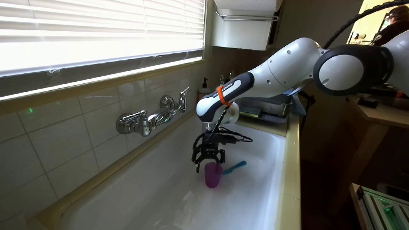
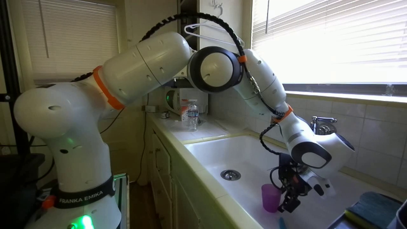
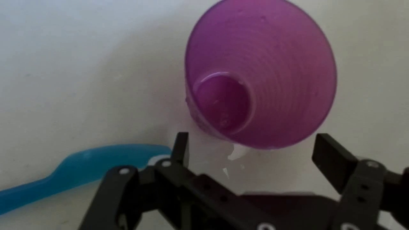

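Claw (image 3: 250, 153): released. In the wrist view its fingertips (image 3: 334, 159) stand wide apart, with the floor of the white sink (image 2: 219, 149) showing in the gap; no grip on anything seen.

Purple cup (image 3: 262, 73): the nearest item. Stands in the sink, mouth up, narrowing to its base; long axis judged near vertical. Key relation: in the wrist view the cup's rim lies just ahead of the gap, roughly centred on it and about as broad as the jaws' spread. Contact between rim and fingertips: cannot tell. In both exterior views the cup appears low and close beside the claw.

Blue utensil (image 3: 105, 159): lies in the sink just beside the cup. In the wrist view one end runs up to a claw finger and is partly hidden there.

Arm (image 2: 162, 60): rises from a base outside the sink, elbow high, then slopes down over the sink's edge; wrist folded, claw hanging fingers-down within the basin.

Farther out: drain (image 2: 230, 175), well apart from the cup; chrome faucet (image 1: 156, 120) on the tiled wall (image 1: 60, 131); sponge (image 2: 375, 208) past one end of the sink. At the opposite end, the bench (image 2: 210, 127) carries a clear bottle (image 2: 192, 116) and a microwave (image 2: 184, 93).
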